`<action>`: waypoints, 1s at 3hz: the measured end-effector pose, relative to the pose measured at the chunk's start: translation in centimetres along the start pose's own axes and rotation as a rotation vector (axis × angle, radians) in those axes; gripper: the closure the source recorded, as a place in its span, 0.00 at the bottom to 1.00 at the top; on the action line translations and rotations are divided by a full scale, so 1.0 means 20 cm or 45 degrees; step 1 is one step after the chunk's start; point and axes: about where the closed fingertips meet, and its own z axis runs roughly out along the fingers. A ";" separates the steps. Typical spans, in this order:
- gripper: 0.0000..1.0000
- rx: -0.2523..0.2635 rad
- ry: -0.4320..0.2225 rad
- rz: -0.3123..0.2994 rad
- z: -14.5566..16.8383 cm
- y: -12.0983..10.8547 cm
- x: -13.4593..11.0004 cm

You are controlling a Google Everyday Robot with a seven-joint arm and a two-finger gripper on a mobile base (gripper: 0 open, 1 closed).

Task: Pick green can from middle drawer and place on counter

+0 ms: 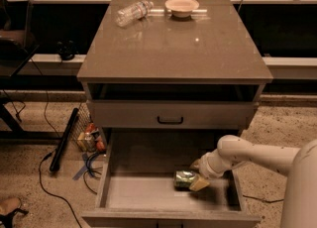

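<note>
The green can (183, 179) lies on its side on the floor of the open middle drawer (138, 192), right of centre. My gripper (197, 176) reaches into the drawer from the right on a cream arm and is right against the can's right end, low over the drawer floor. The can rests on the drawer floor. The counter (173, 48) is the wide glossy top slab above.
A clear plastic bottle (132, 13) lies on its side and a shallow bowl (182, 6) stands at the counter's back edge. The upper drawer (170, 115) with a black handle is closed. Floor clutter (88, 140), cables and a black bar (63, 140) lie left of the cabinet.
</note>
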 end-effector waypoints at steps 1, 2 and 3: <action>0.64 -0.008 0.004 0.001 0.00 -0.01 0.00; 0.88 0.013 -0.018 0.005 -0.10 0.01 -0.01; 1.00 0.074 -0.105 -0.014 -0.43 0.01 -0.07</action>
